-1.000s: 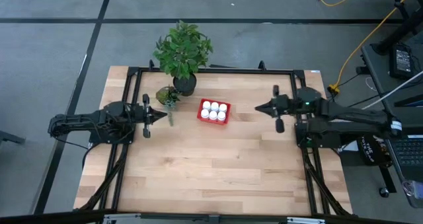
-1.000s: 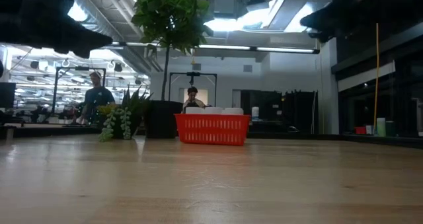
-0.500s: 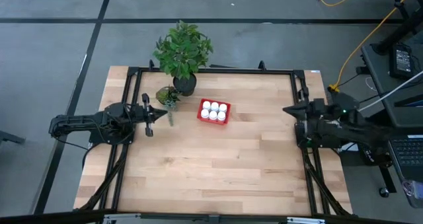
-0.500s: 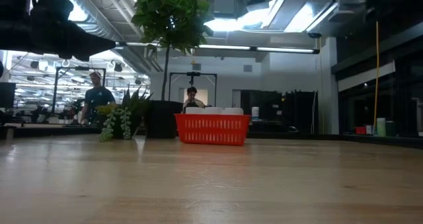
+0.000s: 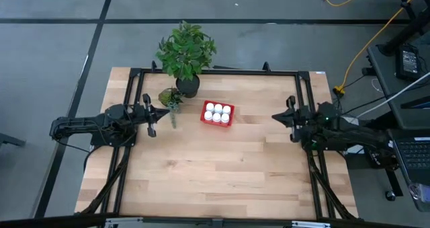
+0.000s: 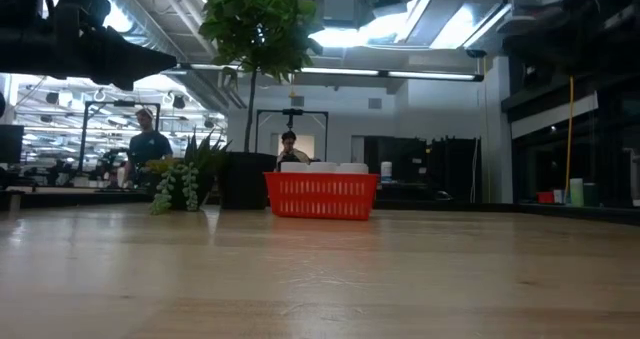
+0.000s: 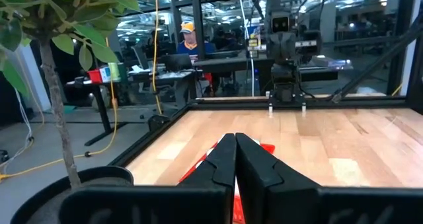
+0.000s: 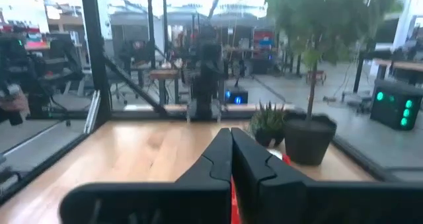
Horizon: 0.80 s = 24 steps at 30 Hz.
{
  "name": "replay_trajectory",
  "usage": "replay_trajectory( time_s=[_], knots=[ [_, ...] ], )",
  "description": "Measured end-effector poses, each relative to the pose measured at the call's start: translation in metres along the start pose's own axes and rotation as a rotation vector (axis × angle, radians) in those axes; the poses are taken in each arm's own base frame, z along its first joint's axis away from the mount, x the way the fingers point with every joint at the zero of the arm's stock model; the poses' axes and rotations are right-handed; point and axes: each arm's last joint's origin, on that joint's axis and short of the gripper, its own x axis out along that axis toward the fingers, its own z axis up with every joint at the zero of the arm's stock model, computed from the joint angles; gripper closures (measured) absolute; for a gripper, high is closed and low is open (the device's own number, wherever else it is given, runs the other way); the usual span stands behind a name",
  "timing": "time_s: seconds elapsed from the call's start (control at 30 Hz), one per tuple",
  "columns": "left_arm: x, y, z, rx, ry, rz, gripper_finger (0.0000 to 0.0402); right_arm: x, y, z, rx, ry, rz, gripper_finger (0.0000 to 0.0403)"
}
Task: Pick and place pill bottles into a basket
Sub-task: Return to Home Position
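Pill bottles (image 5: 218,109) are all off the bare boards of the wooden table (image 5: 222,167), so start with that big top and work down. The left arm (image 5: 94,127) reaches high over the table's 9 o'clock edge and the right arm (image 5: 349,130) over the 3 o'clock edge, both pointing inward. At about 11 o'clock from the table's middle stands a leafy green plant (image 5: 187,50) in a black pot (image 5: 188,87), with a small succulent (image 5: 170,97) just beside the pot at its 7 o'clock. The red basket (image 5: 203,114) sits on the boards at roughly 12 o'clock from the middle, slightly askew, with the pot at its 11 o'clock and the succulent at its 10 o'clock. Six white caps show inside it from above, in two rows of three; from table height only the tops poke over the mesh rim. The left gripper (image 5: 166,118) hangs at the basket's 9 o'clock, near but clear of it, right by the succulent. Its fingers are pressed flat together with nothing between them. The right gripper (image 5: 274,116) is at the basket's 3 o'clock, farther off than the left one, and is likewise pinched closed and empty. Neither touches the basket or a bottle.
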Motion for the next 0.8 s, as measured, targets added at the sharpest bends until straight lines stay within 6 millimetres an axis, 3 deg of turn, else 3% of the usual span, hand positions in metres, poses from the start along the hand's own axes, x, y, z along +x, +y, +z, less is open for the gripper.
replay_trajectory(
  time_s=[0.27, 0.8],
  knots=[
    [0.000, 0.001, 0.000, -0.026, 0.002, 0.025, 0.0399, 0.002, -0.001, -0.021, 0.008, 0.026, 0.000, 0.0401],
    [0.000, 0.001, 0.000, -0.027, 0.003, 0.028, 0.0391, 0.002, -0.001, -0.020, 0.002, 0.007, -0.002, 0.0393]
  ],
)
